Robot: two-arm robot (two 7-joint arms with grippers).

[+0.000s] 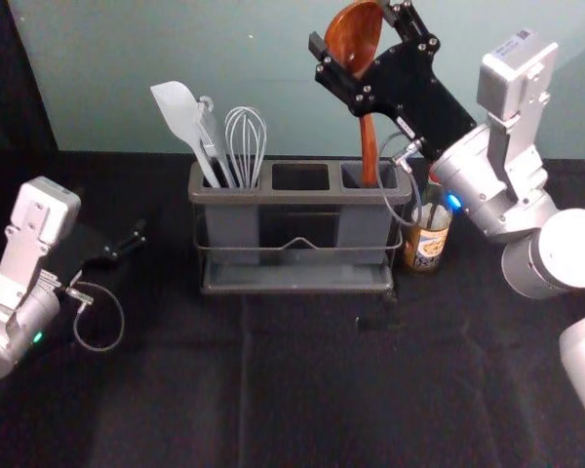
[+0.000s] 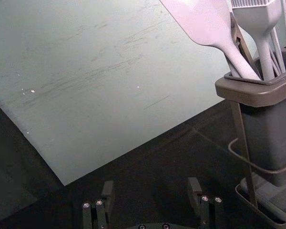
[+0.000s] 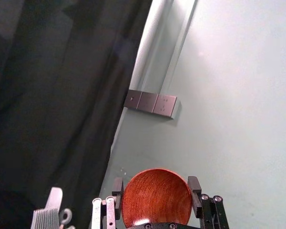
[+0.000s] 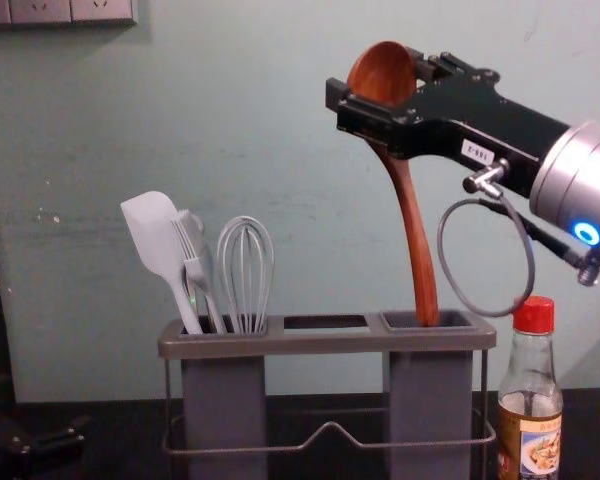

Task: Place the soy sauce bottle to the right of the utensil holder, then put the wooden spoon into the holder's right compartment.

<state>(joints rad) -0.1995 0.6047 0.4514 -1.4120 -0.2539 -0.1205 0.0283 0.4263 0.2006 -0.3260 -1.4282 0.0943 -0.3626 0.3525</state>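
We see a creased black cloth surface (image 1: pixel 302 390) before a pale grey-green wall (image 4: pixel 80 150) with scuffs and a row of socket plates (image 3: pixel 150 102). On the cloth stands the grey-brown plastic utensil holder with a wire rail (image 4: pixel 325 345), a pale spatula (image 4: pixel 155 235), brush (image 4: pixel 195 265) and wire whisk (image 4: pixel 245 275) in its left compartment. Just right of it, the red-capped glass soy sauce bottle (image 4: pixel 540 445) stands upright. Our right gripper (image 1: pixel 354 27), above the holder, grips the reddish-brown wooden spoon (image 4: pixel 412 220) by its bowl, handle end down in the right compartment. Our left gripper (image 1: pixel 135 242) is parked left of the holder, fingers spread.
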